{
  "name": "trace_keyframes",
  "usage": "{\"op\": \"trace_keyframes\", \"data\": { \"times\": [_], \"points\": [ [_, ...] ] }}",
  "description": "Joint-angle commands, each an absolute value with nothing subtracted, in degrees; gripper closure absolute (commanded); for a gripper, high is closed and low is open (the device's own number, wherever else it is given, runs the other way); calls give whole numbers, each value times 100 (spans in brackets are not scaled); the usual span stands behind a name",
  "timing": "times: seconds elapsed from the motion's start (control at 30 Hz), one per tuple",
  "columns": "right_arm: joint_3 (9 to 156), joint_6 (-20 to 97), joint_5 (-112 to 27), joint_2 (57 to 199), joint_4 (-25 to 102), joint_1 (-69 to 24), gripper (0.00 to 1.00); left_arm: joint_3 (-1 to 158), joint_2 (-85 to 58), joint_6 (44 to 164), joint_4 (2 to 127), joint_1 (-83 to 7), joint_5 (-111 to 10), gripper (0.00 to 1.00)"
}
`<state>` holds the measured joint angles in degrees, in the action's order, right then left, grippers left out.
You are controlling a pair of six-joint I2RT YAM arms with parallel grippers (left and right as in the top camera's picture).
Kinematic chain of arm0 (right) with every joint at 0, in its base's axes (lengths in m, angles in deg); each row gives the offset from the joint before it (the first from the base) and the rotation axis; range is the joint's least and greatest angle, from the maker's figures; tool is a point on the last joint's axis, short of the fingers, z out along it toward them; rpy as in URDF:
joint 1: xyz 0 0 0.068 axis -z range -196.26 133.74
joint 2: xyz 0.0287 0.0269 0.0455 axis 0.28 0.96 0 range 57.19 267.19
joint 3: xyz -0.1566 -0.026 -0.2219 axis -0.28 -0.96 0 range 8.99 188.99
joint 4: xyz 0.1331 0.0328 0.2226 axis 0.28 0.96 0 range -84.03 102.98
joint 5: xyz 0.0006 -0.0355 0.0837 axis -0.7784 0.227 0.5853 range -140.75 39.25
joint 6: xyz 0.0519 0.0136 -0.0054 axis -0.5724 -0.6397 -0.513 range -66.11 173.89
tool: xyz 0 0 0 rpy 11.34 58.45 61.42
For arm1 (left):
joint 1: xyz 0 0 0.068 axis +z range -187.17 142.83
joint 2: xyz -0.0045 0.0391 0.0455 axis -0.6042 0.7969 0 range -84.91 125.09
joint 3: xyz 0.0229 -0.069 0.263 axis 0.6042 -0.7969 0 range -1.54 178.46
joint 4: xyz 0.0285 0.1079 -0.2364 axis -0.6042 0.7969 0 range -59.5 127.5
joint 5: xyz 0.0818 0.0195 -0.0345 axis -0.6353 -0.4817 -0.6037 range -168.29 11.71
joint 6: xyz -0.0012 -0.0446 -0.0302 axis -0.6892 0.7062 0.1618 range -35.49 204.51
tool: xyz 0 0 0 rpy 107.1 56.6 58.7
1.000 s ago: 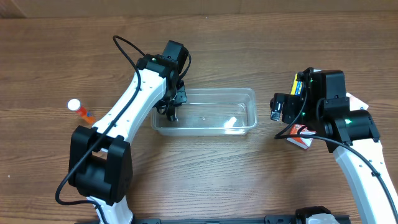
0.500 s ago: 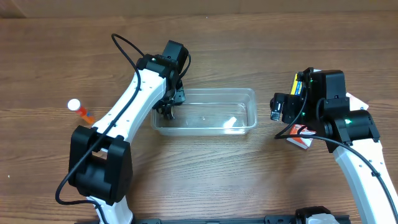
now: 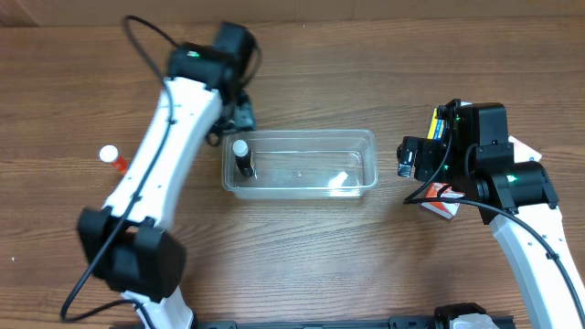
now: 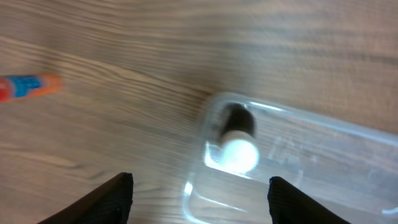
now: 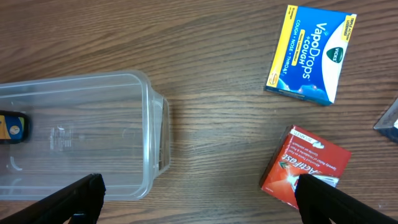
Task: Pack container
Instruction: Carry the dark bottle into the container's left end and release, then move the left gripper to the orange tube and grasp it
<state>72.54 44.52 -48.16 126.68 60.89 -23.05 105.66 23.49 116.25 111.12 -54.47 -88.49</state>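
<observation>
Clear container (image 3: 311, 135) sits mid-desk (image 3: 384, 55), long side across, betw the two arms so either can reach it. One item in: small dark bottle (image 3: 242, 155) w/ white cap, upright in the L end close to the short wall; looks stable there and leaves the rest of the floor for flat packs (pale glint near R end, can't tell if it's an item). L tool (image 4: 199, 186): fingers spread wide, nothing betw them; hangs over the desk just behind the container's L corner, looking down on the cap, clear of the rim. Orange tube (image 3: 114, 157) w/ white cap stands on desk well to the L, outside; prob one for the L arm, being on that side. R tool (image 5: 199, 186): also spread and empty, hovers off the container's R end. On desk near it: VapoDrops box (image 5: 309, 53), blue/yellow, and red box (image 5: 305, 168), both flat, apart from each other and from the container. Judgement: packing early, 1 in, at least 3 out. Risk: a box slid in could tip the upright bottle, so keep boxes to the R end
</observation>
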Motion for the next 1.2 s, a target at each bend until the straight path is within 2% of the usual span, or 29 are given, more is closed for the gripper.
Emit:
{"op": "trace_keyframes", "data": {
  "times": [0.0,0.13,0.2,0.37,0.5,0.7,0.87,0.9,0.93,1.03,1.1,1.17],
  "points": [
    [7388,4424,-4805,12612,6056,-2289,0,10813,1143,11794,11407,-4533,-9052,26],
    [7388,4424,-4805,12612,6054,-2289,0,10616,253,11608,11558,-3366,-9054,15],
    [7388,4424,-4805,12612,6056,-2289,0,10373,196,11321,11549,-2800,-9010,13],
    [7388,4424,-4805,12612,6056,-2289,0,8841,199,10751,10257,-1934,-8197,11],
    [7388,4424,-4805,12612,6056,-2289,0,8299,476,10375,9424,-1720,-8099,13],
    [7388,4422,-4805,12800,6056,-2289,0,8299,1665,10375,9311,-1720,-8105,13],
    [7388,4422,-4805,12955,6056,-2289,0,8299,2107,10371,9164,-1720,-8116,14],
    [7388,4422,-4805,12955,6056,-2289,0,8299,2118,10325,9090,-1720,-8151,19],
    [7388,4424,-4805,12955,6056,-2289,0,8299,2118,10307,9020,-1720,-8147,30],
    [7388,4422,-4805,12955,6058,-2289,0,8299,2118,10261,8976,-1720,-8149,44],
    [7388,4422,-4805,12955,6056,-2289,0,8299,2118,10244,8981,-1720,-8147,61],
    [7388,4422,-4805,12955,6058,-2289,0,8299,2118,10224,9003,-1720,-8147,68]
  ]
}}
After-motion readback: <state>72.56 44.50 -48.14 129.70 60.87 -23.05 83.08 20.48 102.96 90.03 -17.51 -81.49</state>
